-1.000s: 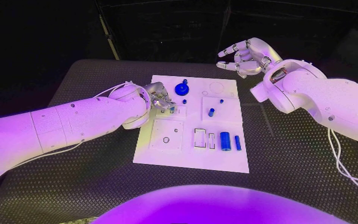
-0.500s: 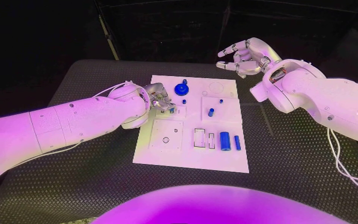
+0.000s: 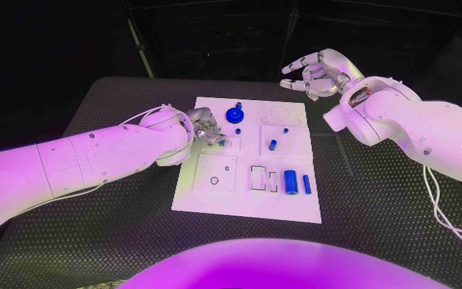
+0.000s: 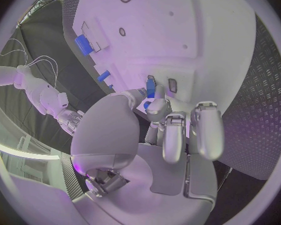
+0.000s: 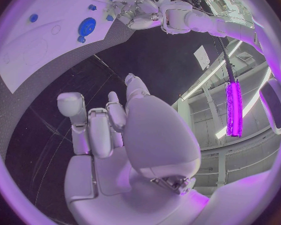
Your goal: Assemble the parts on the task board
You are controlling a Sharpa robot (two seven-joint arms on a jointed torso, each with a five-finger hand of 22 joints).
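Left hand at board left edge, pinching small blue part over slot. Right hand beyond board's far corner, fingers apart, empty. Likely insertion step; next: align, press down.

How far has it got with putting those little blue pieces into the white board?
Some parts already seem to stand in the task board. The left hand pinches a small blue piece over the board. Two blue cylinders lie loose; the right hand hovers open.
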